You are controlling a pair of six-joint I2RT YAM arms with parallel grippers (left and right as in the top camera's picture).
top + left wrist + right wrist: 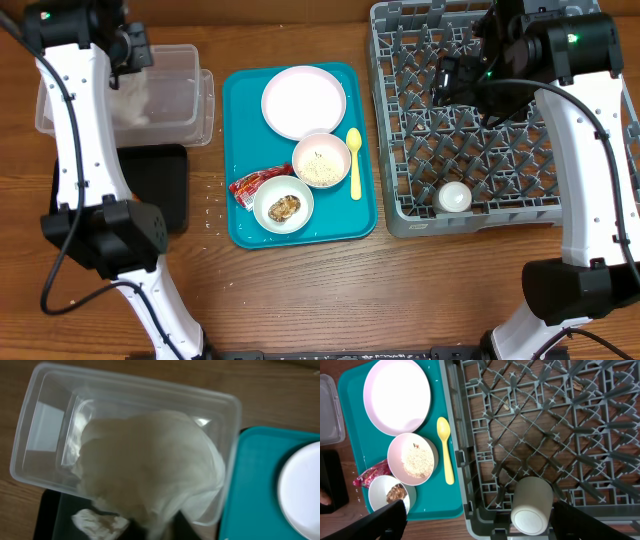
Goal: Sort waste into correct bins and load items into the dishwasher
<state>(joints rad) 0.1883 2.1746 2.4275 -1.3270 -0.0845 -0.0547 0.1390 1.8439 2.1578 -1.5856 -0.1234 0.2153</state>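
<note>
My left hand [135,48] hung over the clear plastic tub [190,62] at the far left of the desk [300,300]. In its wrist view the crumpled white napkin [150,470] filled most of the frame, bunched over the tub's open top. That hand was nearly shut, gripping the napkin. The black tray [160,185] sat just in front of the tub, beside the teal tray [240,120].

My right hand [479,506] hovered above the grey dish rack [400,150] with its fingers spread wide and nothing between them. The small white cup [532,505] stood on end in the rack's near row, close to the front wall.

The rest waited on the teal tray. The pale pink plate [303,102] was at the far end. Just nearer stood a pinkish bowl [308,147] holding the white rice grains [320,170], with the yellow spoon [354,160] lying beside it on the right. A white bowl [268,198] at the near end held the small brown food piece [285,207]. The red-and-white wrapper [255,182] lay touching that bowl's left side.
</note>
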